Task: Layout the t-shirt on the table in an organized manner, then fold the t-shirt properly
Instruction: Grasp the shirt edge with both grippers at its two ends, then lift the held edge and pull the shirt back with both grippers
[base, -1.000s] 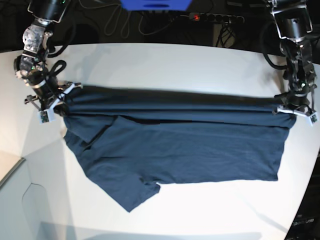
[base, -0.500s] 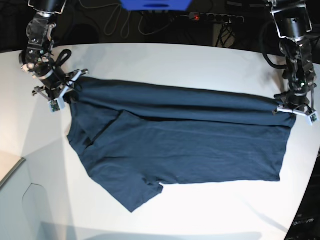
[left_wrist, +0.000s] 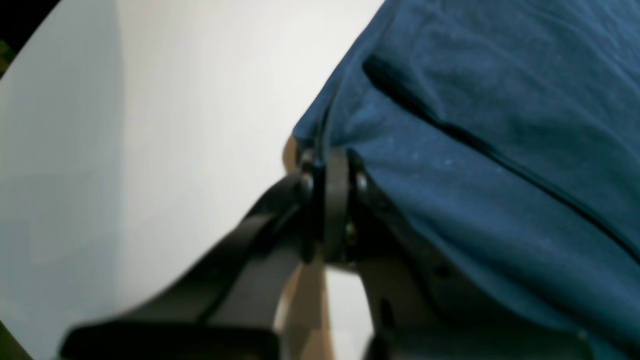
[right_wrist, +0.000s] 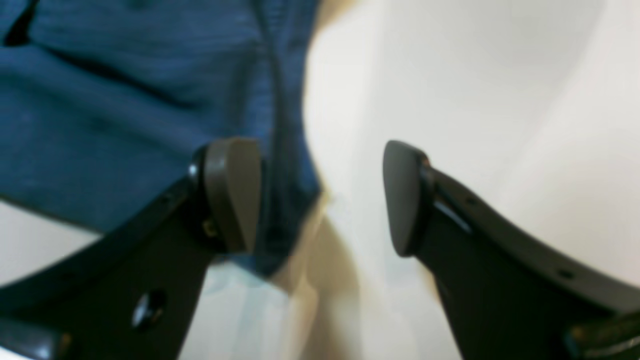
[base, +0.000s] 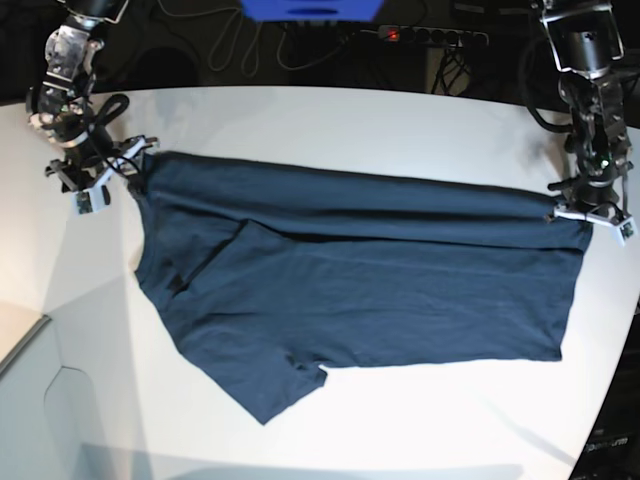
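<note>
The dark navy t-shirt (base: 360, 285) lies spread across the white table (base: 350, 130), with one sleeve pointing toward the near edge. In the base view my right gripper (base: 113, 176) sits at the shirt's far left corner. The right wrist view shows that gripper (right_wrist: 320, 197) open, with the t-shirt (right_wrist: 125, 100) corner lying loose beside one fingertip (right_wrist: 235, 195). My left gripper (base: 590, 215) is at the shirt's far right corner. In the left wrist view this gripper (left_wrist: 331, 167) is shut on the t-shirt (left_wrist: 500, 150) edge.
Behind the table's curved far edge lie a power strip (base: 430, 36), cables and a blue object (base: 310, 8). A grey panel (base: 30, 400) sits at the lower left. Bare tabletop (base: 430, 420) runs along the shirt's near side.
My right gripper carried the shirt's left corner farther back and slightly right, then opened and let it go. The left gripper stayed shut on the right corner.
</note>
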